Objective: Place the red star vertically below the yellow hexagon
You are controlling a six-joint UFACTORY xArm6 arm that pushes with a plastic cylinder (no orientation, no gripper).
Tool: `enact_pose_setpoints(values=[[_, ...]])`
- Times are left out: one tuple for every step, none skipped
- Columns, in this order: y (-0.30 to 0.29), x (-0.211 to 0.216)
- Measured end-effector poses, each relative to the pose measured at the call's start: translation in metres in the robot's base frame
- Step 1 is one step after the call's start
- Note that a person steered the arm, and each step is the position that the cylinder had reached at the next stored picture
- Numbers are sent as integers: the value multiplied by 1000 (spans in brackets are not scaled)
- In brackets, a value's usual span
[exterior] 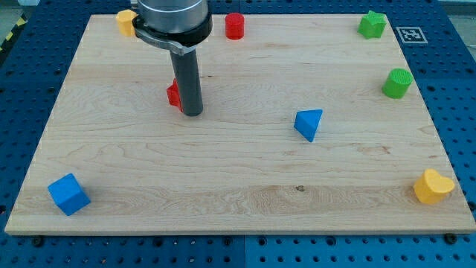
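The red star [173, 94] lies left of the board's middle, mostly hidden behind my rod. My tip [192, 114] rests on the board touching the star's right side. The yellow hexagon [126, 21] sits at the view's top left, partly hidden by the arm's body. The star is below the hexagon and somewhat to its right.
A red cylinder [235, 25] is at the top centre. A green star [372, 24] and a green cylinder [398, 83] are at the right. A blue triangle [309, 123] is right of centre, a blue cube [68, 193] bottom left, a yellow heart [433, 186] bottom right.
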State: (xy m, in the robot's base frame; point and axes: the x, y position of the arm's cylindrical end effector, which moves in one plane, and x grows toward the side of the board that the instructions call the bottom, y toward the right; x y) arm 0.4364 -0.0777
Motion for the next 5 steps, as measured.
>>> enact_pose_setpoints(values=[[18, 6], [27, -9], [27, -25], [21, -25], [-13, -25]])
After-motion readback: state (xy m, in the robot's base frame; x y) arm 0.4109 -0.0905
